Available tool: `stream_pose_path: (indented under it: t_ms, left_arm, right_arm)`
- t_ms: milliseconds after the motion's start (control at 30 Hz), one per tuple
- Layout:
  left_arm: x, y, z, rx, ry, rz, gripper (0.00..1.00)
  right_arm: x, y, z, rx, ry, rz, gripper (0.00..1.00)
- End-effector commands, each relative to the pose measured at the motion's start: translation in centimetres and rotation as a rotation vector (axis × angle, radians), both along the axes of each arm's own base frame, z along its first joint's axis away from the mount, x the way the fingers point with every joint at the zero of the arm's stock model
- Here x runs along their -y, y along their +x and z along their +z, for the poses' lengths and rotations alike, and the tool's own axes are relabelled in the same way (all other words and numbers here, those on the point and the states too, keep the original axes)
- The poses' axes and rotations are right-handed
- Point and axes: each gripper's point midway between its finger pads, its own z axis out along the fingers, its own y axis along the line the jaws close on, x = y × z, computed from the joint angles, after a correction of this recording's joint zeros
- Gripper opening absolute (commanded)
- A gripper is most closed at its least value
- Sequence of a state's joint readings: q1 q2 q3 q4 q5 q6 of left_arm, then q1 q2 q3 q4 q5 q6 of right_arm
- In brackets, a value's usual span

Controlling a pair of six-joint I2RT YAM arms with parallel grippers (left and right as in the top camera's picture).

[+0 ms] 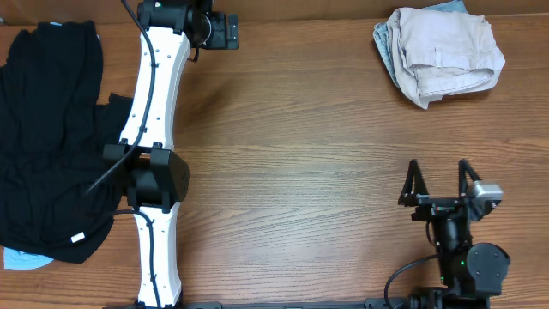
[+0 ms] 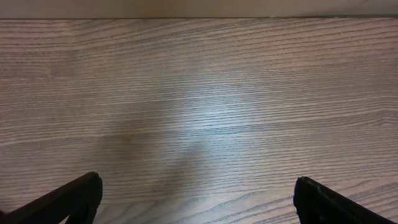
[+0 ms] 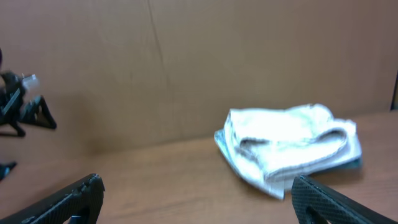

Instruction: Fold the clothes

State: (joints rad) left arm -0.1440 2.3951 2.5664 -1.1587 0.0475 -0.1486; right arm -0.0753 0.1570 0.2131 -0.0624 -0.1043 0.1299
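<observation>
The pale beige shorts [image 1: 442,53] lie folded in a compact pile at the far right of the table, and they also show in the right wrist view [image 3: 289,146], ahead and to the right. My right gripper [image 1: 439,176] is open and empty near the front right, well short of the shorts; its fingers [image 3: 196,183] are spread wide. My left gripper [image 1: 232,33] is at the far edge, left of centre, open and empty over bare wood [image 2: 196,183]. A black garment [image 1: 47,137] lies spread at the far left, beside the left arm.
A light blue piece of cloth [image 1: 17,257] peeks out under the black garment at the front left. A bluish edge [image 1: 383,41] shows under the beige pile. The wooden table [image 1: 300,172] stretches between the arms. A brown wall [image 3: 186,62] stands behind the table.
</observation>
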Motion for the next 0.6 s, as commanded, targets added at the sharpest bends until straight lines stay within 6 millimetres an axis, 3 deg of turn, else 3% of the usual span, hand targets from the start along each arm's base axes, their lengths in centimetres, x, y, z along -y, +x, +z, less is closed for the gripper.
stream_pose_path:
  t_ms: [0,500,567]
  left_arm:
    - [0.3,-0.2,1.7,0.036,0.008,-0.015,1.00]
    - [0.3,-0.2,1.7,0.036,0.008,-0.015,1.00]
    - [0.3,-0.2,1.7,0.036,0.008,-0.015,1.00]
  right_arm:
    - [-0.4,0.0,-1.8,-0.007,0.001,0.013,1.00]
    - [-0.5,0.0,-6.9,-0.063,0.005,0.015,1.00]
    - [-0.4,0.0,-6.8,-0.061,0.004,0.014,1.00]
